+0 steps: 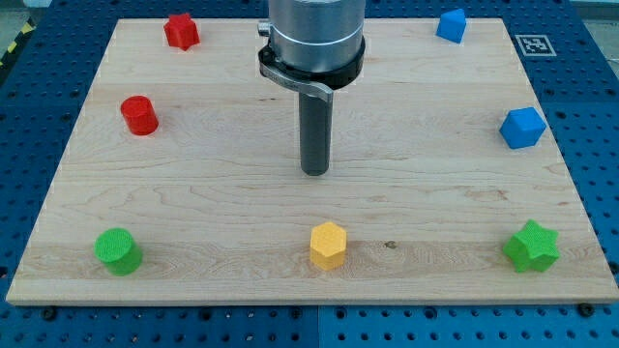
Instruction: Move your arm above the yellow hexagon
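Note:
The yellow hexagon (pixel 328 245) stands on the wooden board (pixel 213 193) near the middle of its bottom edge. My tip (pixel 315 172) is at the board's centre, a short way toward the view's top from the yellow hexagon and slightly to its left. The tip touches no block. The rod rises to the grey arm body at the view's top.
A red star block (pixel 181 31) is at top left, a red cylinder (pixel 139 115) at left, a green cylinder (pixel 118 251) at bottom left. A blue block (pixel 451 25) is at top right, a blue hexagon (pixel 522 128) at right, a green star (pixel 532 246) at bottom right.

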